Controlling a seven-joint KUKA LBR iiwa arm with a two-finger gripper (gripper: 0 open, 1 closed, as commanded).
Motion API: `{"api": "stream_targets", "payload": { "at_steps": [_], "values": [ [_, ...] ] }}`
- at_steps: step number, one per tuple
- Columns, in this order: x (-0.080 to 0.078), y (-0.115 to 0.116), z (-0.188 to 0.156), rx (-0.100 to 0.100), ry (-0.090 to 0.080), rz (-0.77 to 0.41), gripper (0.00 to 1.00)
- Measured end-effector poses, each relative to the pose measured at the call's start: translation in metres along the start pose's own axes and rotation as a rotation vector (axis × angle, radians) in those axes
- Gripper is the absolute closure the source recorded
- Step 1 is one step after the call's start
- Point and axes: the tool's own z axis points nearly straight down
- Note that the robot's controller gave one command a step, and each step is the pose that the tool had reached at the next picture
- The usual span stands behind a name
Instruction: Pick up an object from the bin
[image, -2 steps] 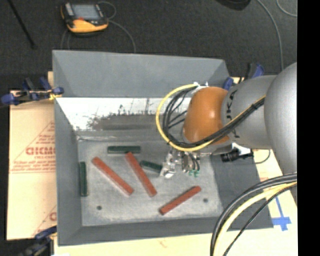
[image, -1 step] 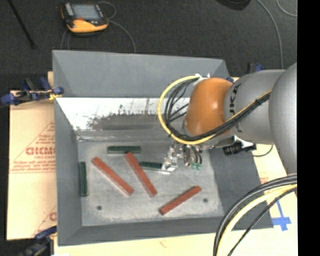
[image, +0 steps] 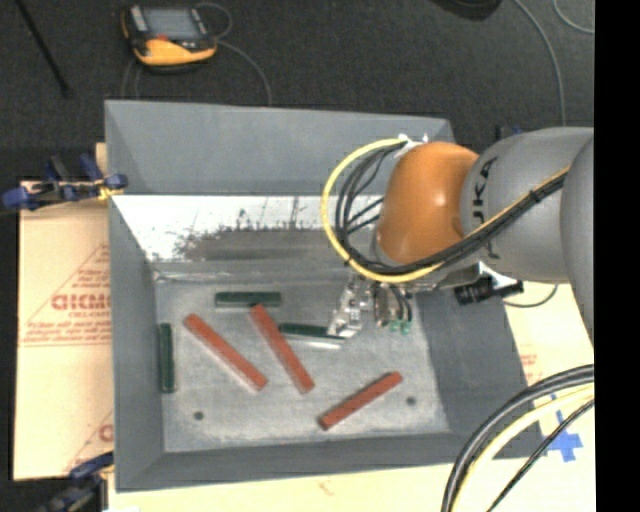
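Item: dark green stick (image: 303, 329), mid-bin (image: 135, 400), its right end at your jaws.
Jaws: low over that end; whether apart or together, you cannot tell.
Step, as judged: closing in to grasp.
Next: straddle it, clear of the red stick (image: 282, 348) just beside.

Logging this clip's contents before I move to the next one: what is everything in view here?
bin: one, grey metal, mid-frame
red-brown bars: three, lying slantwise on the bin floor; one left of centre, one at centre, one front right
dark green bars: three; one near the back wall, one along the left wall, one beside the end effector
handheld device: one, orange and black, on the dark floor beyond the bin
arm: one, grey, from the right
orange cover: one, on the wrist
cables: yellow and black, looped round the wrist
end effector: one, over the floor's back right
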Motion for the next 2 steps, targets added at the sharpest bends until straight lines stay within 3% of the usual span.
{"api": "stream_targets", "payload": {
  "at_steps": [1,2],
  "values": [
    [-0.0448,0.0187,-0.0485,0.000,-0.005,0.057,0.00],
    [-0.0445,0.0185,-0.0480,0.000,-0.004,0.056,0.00]
  ]
}}
